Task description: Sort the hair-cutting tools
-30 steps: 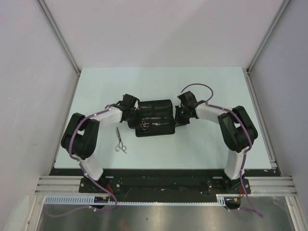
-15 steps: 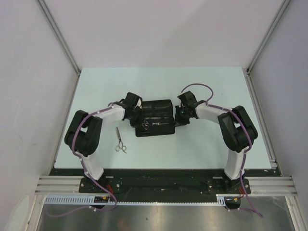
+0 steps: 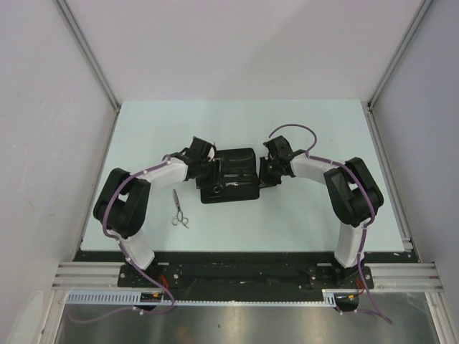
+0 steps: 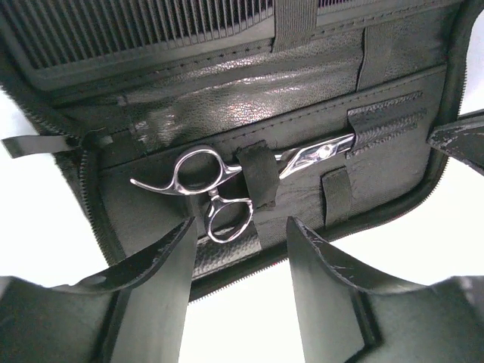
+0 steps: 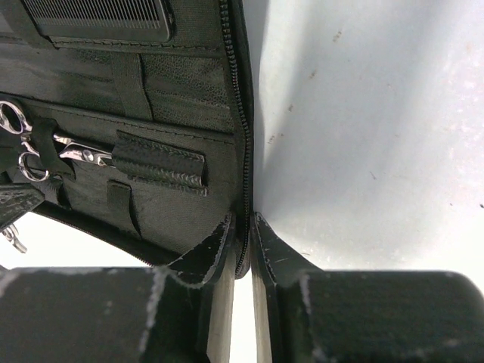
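Your left claw (image 4: 240, 228) is apart, just by the scissors (image 4: 198, 172) strapped in the case (image 4: 393, 174); your right claw (image 5: 243, 227) pinches its rim. The strap (image 4: 258, 180) looks loose, maybe, but a sleeve holds them too.

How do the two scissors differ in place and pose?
The strapped scissors sit under a strap in the open case, blades in a sleeve, lying crosswise; the loose scissors lie on the table left of it, blades pointing away from the robot. Both are silver with ring handles.
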Tool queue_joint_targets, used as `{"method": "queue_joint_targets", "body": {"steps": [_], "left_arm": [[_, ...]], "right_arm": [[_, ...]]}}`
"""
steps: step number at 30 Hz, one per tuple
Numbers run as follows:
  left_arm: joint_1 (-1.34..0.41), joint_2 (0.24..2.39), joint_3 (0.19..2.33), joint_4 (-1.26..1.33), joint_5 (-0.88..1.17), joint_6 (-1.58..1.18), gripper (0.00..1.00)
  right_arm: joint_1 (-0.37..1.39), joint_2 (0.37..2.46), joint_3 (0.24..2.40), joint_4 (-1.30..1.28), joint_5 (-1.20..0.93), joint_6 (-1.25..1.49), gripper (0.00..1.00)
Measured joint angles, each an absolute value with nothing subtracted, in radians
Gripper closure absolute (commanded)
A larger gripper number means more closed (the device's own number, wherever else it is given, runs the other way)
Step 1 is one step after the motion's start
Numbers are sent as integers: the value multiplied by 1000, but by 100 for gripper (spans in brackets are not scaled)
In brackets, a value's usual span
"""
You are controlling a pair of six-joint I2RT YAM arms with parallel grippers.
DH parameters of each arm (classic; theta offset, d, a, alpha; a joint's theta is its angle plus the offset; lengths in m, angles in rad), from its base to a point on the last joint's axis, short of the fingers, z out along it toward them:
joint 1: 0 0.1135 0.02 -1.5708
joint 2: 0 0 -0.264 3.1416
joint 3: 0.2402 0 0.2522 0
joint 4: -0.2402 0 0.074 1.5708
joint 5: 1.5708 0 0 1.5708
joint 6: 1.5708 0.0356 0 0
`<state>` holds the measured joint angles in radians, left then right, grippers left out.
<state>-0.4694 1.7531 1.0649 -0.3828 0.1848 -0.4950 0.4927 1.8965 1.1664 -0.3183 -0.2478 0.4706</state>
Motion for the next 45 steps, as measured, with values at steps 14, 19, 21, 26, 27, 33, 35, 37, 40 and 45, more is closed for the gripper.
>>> {"method": "queue_joint_targets", "body": {"steps": [14, 19, 21, 26, 27, 33, 35, 37, 40, 45], "left_arm": [[-360, 1457, 1024, -423, 1, -503, 18], [-292, 1409, 964, -516, -125, -535, 6], [-273, 1412, 929, -556, -159, -552, 7], [-265, 1447, 883, -639, -208, -590, 25], [-265, 1455, 877, -646, -210, -595, 32], [-263, 1466, 831, -665, -189, -612, 43], [-263, 1464, 806, -666, -169, -613, 45], [-263, 1463, 779, -668, -146, -617, 48], [-263, 1447, 755, -669, -119, -628, 50], [-263, 1385, 722, -676, -91, -632, 52]], "right_arm": [[525, 1802, 1143, -272, -142, 459, 50], [524, 1708, 1143, -271, -96, 451, 50], [523, 1684, 1143, -271, -83, 450, 51], [522, 1677, 1143, -287, -67, 450, 54], [522, 1677, 1143, -289, -67, 450, 55], [522, 1677, 1143, -309, -67, 450, 56], [522, 1677, 1143, -314, -68, 450, 57], [522, 1677, 1143, -318, -68, 450, 57], [522, 1677, 1143, -321, -68, 450, 58], [522, 1684, 1143, -322, -70, 450, 59]]}}
